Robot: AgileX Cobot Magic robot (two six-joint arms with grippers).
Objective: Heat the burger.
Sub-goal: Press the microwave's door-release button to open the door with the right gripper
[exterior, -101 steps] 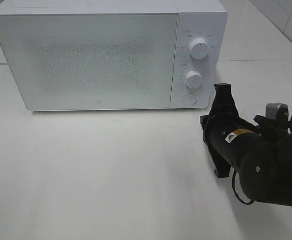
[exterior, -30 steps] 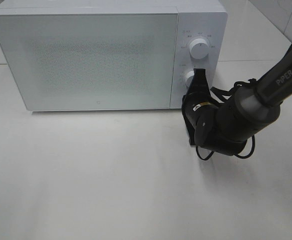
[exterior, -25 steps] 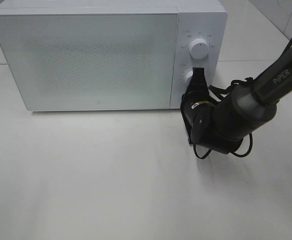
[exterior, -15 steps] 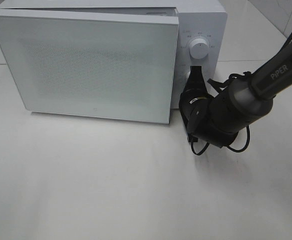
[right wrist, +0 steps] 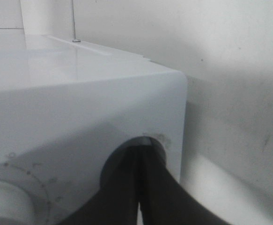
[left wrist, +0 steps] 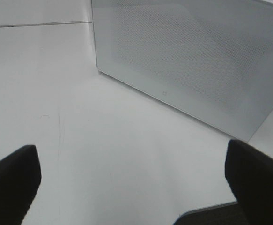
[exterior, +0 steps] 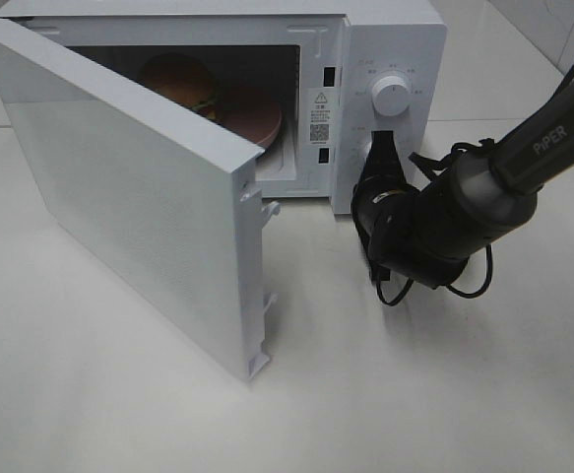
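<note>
Right gripper (exterior: 381,148), jaws shut and empty, is pressing the boxy white microwave's (exterior: 395,30) round button (right wrist: 109,171); the glossy brown-bunned burger (exterior: 178,79) is sitting inside; best backing straight off, clearing the open door (exterior: 139,187)

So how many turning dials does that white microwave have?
2. The upper dial sits high on the microwave's front. The lower dial is below it, hidden in the high view behind the shut jaws; the right wrist view catches its edge.

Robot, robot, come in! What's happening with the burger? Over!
Left gripper open, empty. Right gripper shut, tip against microwave panel. Burger inside with plate. Door stands open.
</note>
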